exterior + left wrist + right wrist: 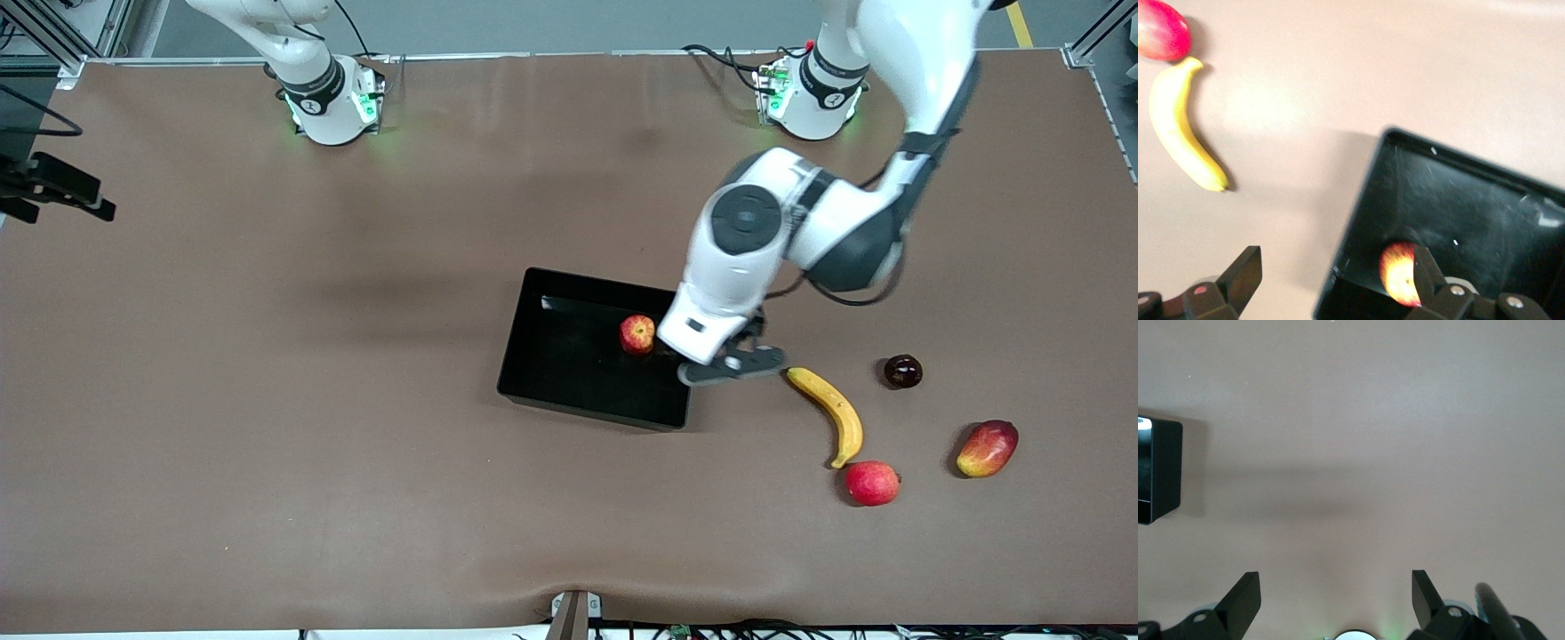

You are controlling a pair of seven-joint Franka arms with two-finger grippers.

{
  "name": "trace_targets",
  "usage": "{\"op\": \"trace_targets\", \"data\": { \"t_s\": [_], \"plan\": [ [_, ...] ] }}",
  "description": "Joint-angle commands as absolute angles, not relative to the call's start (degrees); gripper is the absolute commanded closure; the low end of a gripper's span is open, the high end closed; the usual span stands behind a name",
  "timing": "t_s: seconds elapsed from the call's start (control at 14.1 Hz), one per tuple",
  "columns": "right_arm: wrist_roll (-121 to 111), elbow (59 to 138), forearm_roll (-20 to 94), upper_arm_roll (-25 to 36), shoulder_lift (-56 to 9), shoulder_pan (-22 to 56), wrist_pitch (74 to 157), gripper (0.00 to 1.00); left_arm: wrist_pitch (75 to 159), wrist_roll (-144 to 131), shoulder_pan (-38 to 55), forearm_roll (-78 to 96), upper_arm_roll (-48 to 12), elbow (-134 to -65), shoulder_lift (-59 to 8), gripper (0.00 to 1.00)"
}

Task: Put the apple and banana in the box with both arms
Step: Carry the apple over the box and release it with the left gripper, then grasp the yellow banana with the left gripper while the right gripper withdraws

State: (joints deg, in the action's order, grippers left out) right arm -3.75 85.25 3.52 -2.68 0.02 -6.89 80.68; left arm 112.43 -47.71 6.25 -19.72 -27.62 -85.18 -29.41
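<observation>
Apple (637, 334) in box (569, 391), just beside open, empty left tool (732, 366).

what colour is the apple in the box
Red with pale yellow streaks; the apple in the black box shows best in the front view.

Brown matte table (267, 400), metal-edged, grey floor (533, 27) along its top.

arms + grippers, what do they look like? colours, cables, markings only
Both arms have glossy white shells with dark grey joint sections and black bands near the bases, which glow green. The left arm's round joint cap is dark grey, and black cables trail beside it. The left gripper and right gripper have black angular fingers with small silver screws.
</observation>
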Motion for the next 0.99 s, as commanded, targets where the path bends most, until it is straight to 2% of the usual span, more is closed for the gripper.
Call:
{"op": "trace_targets", "data": {
  "t_s": [0.0,0.14,0.5,0.92],
  "plan": [
    [-3.6,87.2,3.8,-2.8,1.8,-5.7,81.3,0.00,111.9,-43.6,-0.2,-18.3,-27.9,-84.7,-30.4,0.00],
    [-3.6,87.2,3.8,-3.0,1.8,-5.2,80.0,0.00,111.9,-42.4,-4.6,-18.8,-27.9,-84.8,-32.1,0.00],
    [-3.5,87.1,2.7,-2.9,1.8,-3.8,79.9,0.00,115.3,-43.3,-9.0,-24.1,-25.7,-85.4,-39.6,0.00],
    [-3.5,87.1,2.7,-2.9,1.8,-3.8,79.9,0.00,123.9,-43.5,-10.5,-24.1,-22.2,-90.3,-41.9,0.00]
  ]
}}
